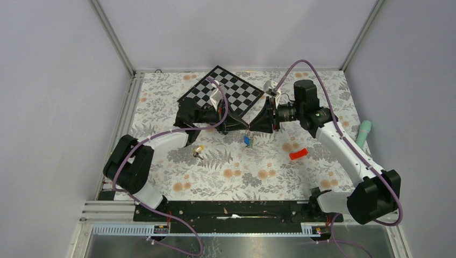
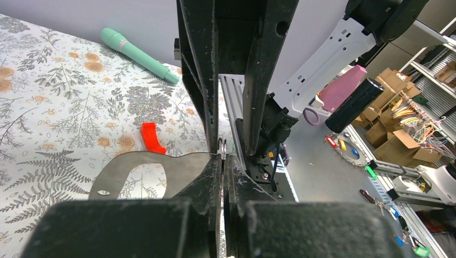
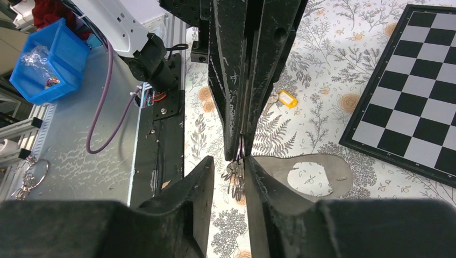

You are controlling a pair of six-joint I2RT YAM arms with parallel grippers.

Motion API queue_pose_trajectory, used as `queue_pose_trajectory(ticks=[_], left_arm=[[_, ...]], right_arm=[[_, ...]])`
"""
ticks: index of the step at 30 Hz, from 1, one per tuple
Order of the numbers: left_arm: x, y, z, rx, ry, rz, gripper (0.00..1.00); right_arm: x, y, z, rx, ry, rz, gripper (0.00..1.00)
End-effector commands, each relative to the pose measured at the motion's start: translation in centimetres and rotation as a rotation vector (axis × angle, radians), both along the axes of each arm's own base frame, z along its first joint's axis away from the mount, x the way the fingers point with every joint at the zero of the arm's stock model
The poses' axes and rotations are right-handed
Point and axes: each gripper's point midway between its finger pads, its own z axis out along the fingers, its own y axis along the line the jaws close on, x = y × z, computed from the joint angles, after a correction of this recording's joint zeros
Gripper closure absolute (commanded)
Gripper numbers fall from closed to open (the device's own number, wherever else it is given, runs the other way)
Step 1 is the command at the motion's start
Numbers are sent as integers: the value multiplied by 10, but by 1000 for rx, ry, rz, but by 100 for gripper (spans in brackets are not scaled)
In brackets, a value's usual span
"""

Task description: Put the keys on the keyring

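We judge keyring (image 2: 183,161) stiff, slick: left end effector (image 2: 222,161) clenches its edge; right end effector (image 3: 230,166) straddles light keys (image 3: 235,180), grip we cannot tell

- Left gripper (image 1: 246,128) and right gripper (image 1: 253,128) meet tip to tip, blocking each other head-on
- Checkerboard (image 1: 228,88) lies just behind the jaws
- Blue key (image 1: 247,141) hangs right under them; yellow key (image 1: 199,150) lies to their front-left
- Open table (image 1: 242,177) in front; red piece (image 1: 298,154) and green handle (image 1: 364,133) off right
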Motion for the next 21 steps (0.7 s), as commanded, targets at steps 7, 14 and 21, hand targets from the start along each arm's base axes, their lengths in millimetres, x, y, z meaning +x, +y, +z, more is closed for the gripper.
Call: queue_pose_trajectory(ticks=[7, 14, 21], left_arm=[[-3, 0, 17, -44, -73, 15, 100], [-5, 1, 15, -40, -79, 8, 100], [-3, 1, 7, 51, -198, -26, 58]], right_arm=[[0, 9, 16, 31, -50, 41, 89], [1, 8, 16, 20, -65, 38, 100], [-7, 3, -15, -173, -143, 24, 100]])
